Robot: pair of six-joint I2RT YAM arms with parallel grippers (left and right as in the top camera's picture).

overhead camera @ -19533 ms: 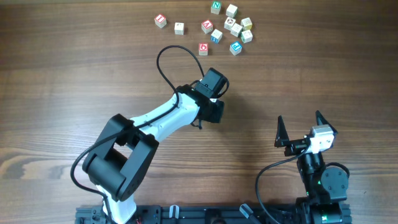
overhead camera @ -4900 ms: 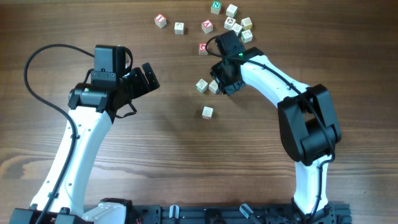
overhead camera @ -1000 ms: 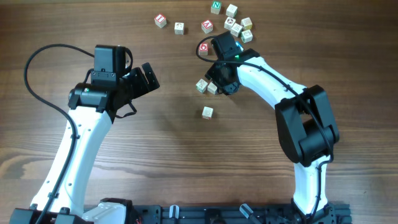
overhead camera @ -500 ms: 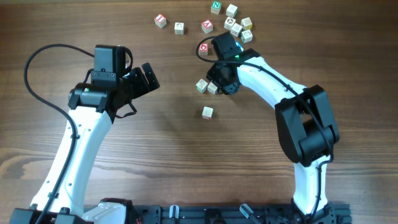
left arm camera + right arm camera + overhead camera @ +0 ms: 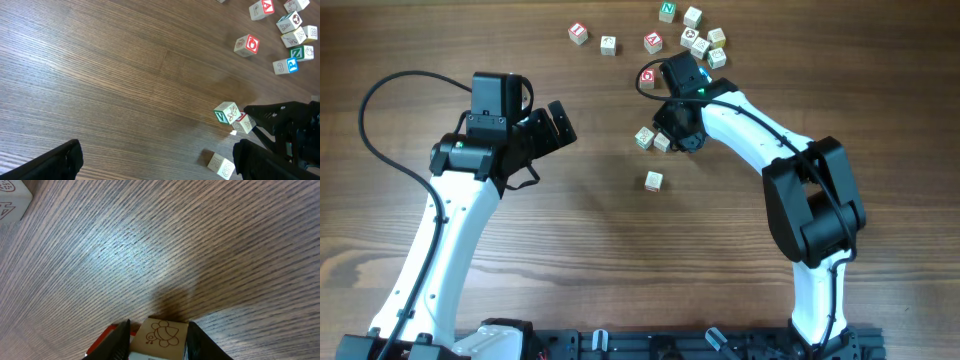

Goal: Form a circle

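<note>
Works at a loose group of three cubes, mid-worktop just below the scatter of cubes, with the right gripper low over its right edge. Has the jaws either side of the bee cube, close to its faces; cannot tell whether truly clamped. Looks like adjusting that cube's position beside its neighbour. Holds the left gripper wide open and empty, well off left, likely to leave room.
</note>
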